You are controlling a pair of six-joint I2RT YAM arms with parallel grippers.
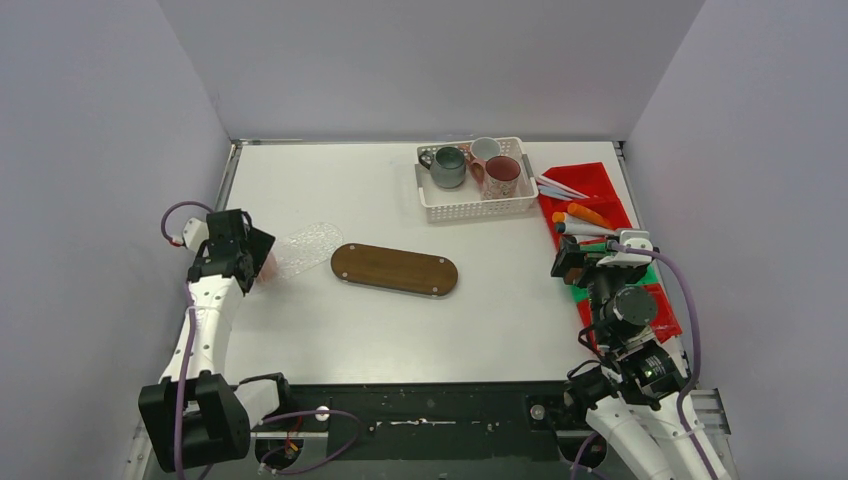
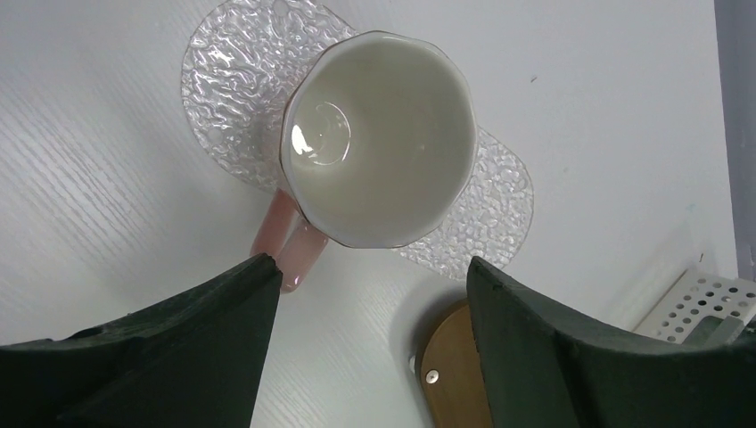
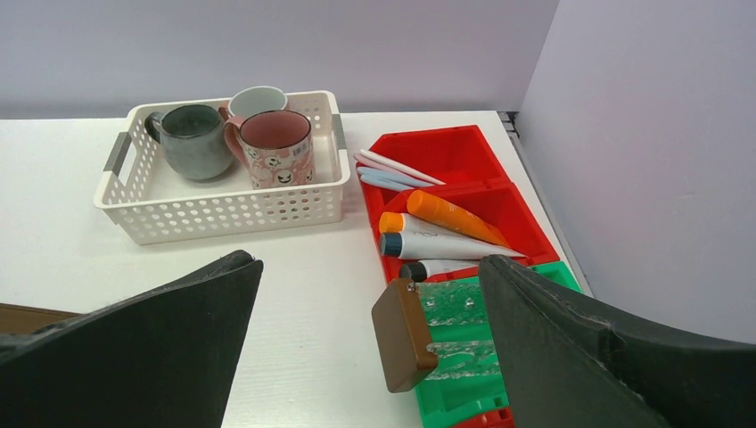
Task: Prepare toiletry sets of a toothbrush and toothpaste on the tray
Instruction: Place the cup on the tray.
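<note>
four mugs, four tubes, trays in pairs

four mugs are showing: one pinkish-white mug point(image 2: 379, 134), plus a dark green mug point(image 3: 192, 138), a white mug point(image 3: 258, 98) and a pink patterned mug point(image 3: 276, 147) sharing one white basket point(image 3: 223, 209). two wooden trays are showing: an oval wooden tray point(image 1: 395, 268) and a second wooden tray point(image 3: 406, 334). one clear textured tray point(image 2: 232, 80) is lying out, with at least one more clear tray point(image 3: 450, 303) binned. four tubes are lying together: an orange tube point(image 3: 450, 217), a white orange-capped tube point(image 3: 446, 245) and two black-capped tubes point(image 3: 437, 267). the toothbrushes point(image 3: 401, 169) are seemingly numbering three.

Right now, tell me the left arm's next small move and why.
Probably raise the left gripper straight up, away from the mug. The mug stands upright on the clear tray, the fingers are spread and do not clamp it, and it is empty. The toothbrushes and tubes lie in the red bin.
</note>
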